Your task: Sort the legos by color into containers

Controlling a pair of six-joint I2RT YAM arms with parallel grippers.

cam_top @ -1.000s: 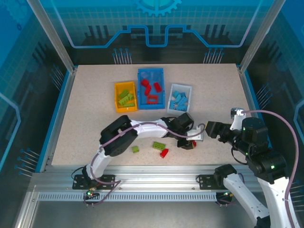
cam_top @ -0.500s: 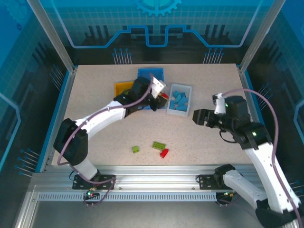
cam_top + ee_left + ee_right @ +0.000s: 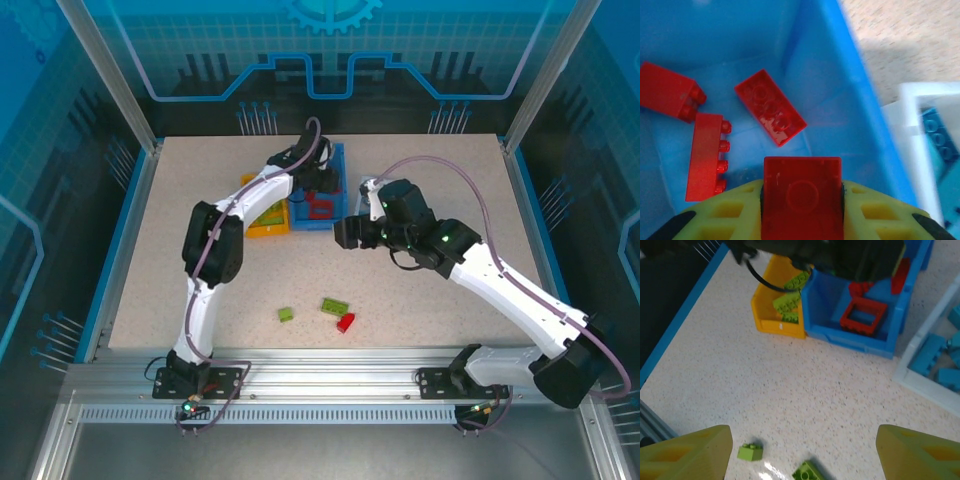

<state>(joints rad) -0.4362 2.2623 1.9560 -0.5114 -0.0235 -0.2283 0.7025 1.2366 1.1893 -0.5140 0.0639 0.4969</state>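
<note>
My left gripper (image 3: 802,200) is shut on a red lego (image 3: 802,180) and hangs over the blue container (image 3: 840,75), where four more red legos (image 3: 770,106) lie. From above, that gripper (image 3: 322,182) sits over the blue container (image 3: 335,152). My right gripper (image 3: 345,232) is open with nothing in it, above the table just in front of the containers. Below its fingers (image 3: 690,455) lie a small green lego (image 3: 750,452) and a larger green one (image 3: 807,471). The yellow container (image 3: 770,322) holds green legos. The white container (image 3: 920,385) holds light blue ones.
Three loose legos lie near the table's front edge: a small green one (image 3: 286,314), a longer green one (image 3: 335,306) and a red one (image 3: 346,322). My right arm (image 3: 500,280) reaches across the white container's area. A raised blue rim (image 3: 125,240) borders the table.
My left arm has swung from the table's front to over the blue container, carrying the red lego. My right gripper has moved left and away to the middle of the table.
</note>
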